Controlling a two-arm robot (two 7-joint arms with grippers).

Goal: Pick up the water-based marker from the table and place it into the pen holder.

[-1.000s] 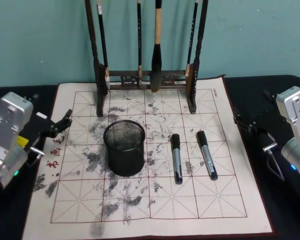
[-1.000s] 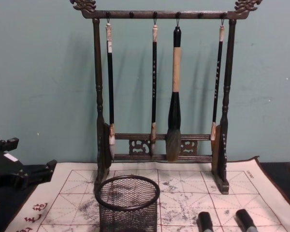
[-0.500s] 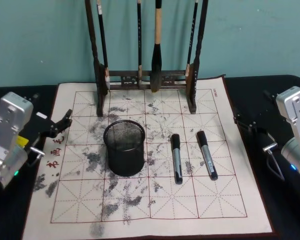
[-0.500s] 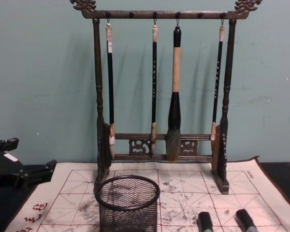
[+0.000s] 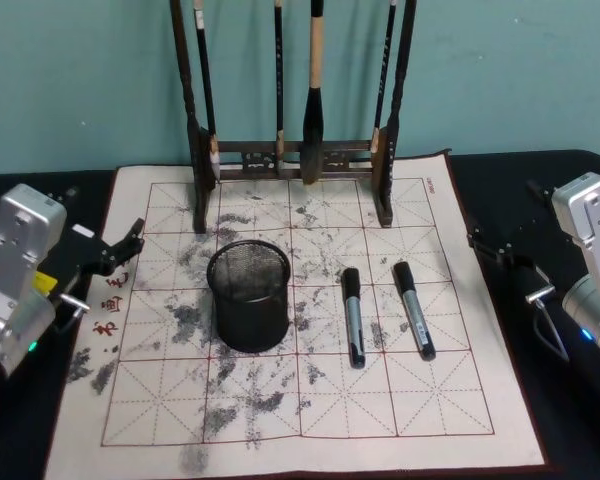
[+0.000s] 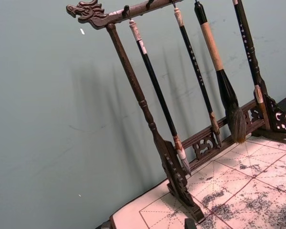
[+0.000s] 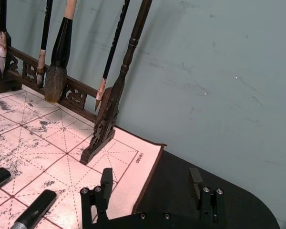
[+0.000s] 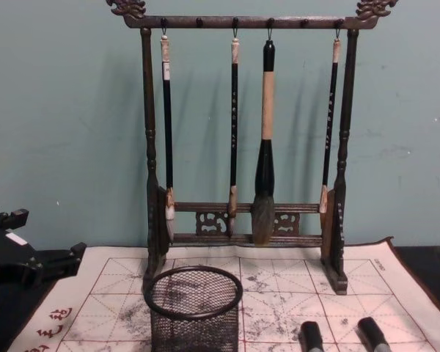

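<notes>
Two black-and-grey water-based markers lie side by side on the ink-stained practice mat (image 5: 450, 400), one (image 5: 353, 317) just right of the pen holder and the other (image 5: 414, 310) farther right. The pen holder (image 5: 248, 295), a round black mesh cup, stands upright near the mat's middle and looks empty. My left gripper (image 5: 103, 212) hovers open at the mat's left edge, well clear of the holder. My right gripper (image 5: 502, 213) hangs open off the mat's right edge, apart from the markers. In the right wrist view its fingers (image 7: 106, 179) stand wide apart, with the two marker ends (image 7: 35, 207) at the lower corner.
A tall dark wooden brush rack (image 5: 382, 190) with several hanging brushes stands at the back of the mat, behind the holder. The black table (image 5: 570, 420) surrounds the mat. A teal wall closes off the back.
</notes>
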